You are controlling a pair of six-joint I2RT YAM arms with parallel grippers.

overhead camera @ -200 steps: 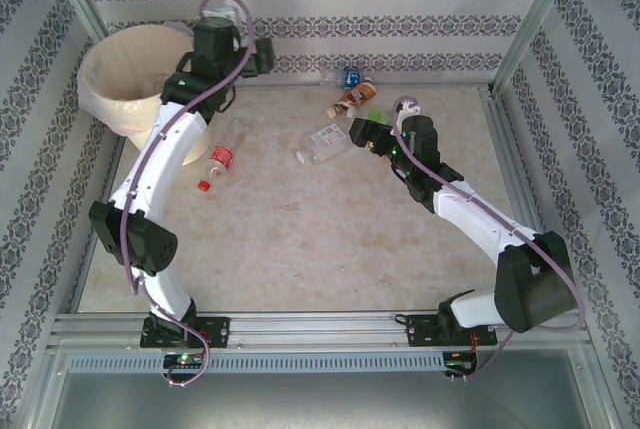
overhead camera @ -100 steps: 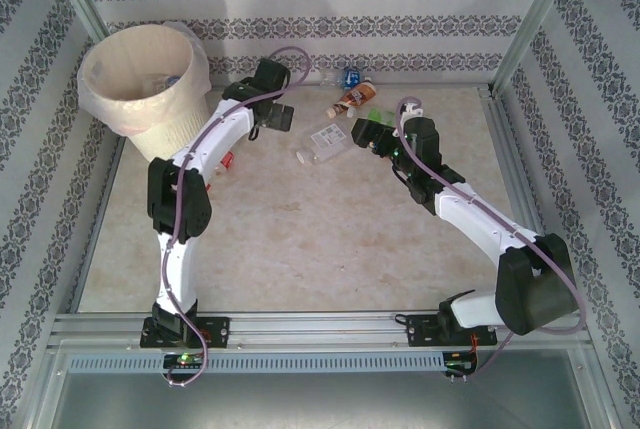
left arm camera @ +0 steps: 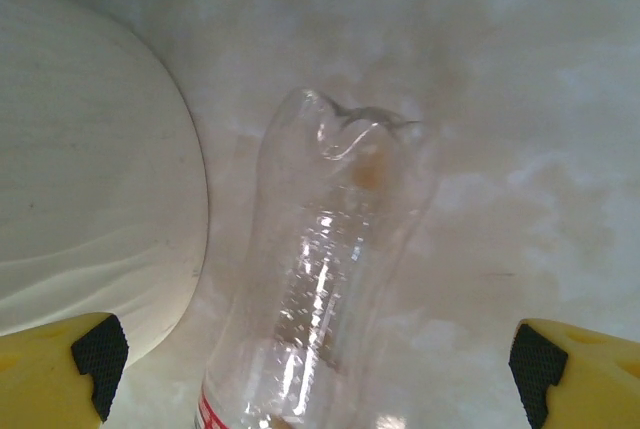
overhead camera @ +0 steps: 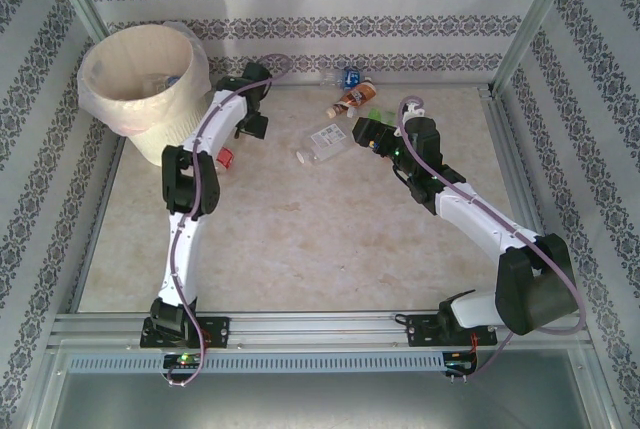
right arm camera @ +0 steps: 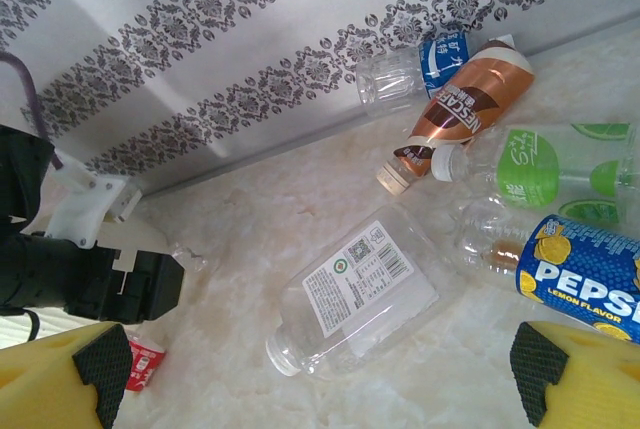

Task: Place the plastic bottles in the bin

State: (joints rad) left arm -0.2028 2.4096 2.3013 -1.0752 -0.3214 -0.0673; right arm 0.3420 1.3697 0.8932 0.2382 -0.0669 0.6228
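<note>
My left gripper (left arm camera: 320, 359) and right gripper (right arm camera: 320, 369) gape empty; the bin (overhead camera: 100, 54) seemingly holds some; roughly six plastic bottles (right arm camera: 355, 294) lie outside.

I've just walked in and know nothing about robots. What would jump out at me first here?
The big cream bin in the far left corner dwarfs everything. Next comes the scatter of plastic bottles by the patterned back wall, among them a brown bottle and a blue Pepsi bottle. The left gripper, jaws open, hangs over a clear bottle lying beside the bin.
</note>
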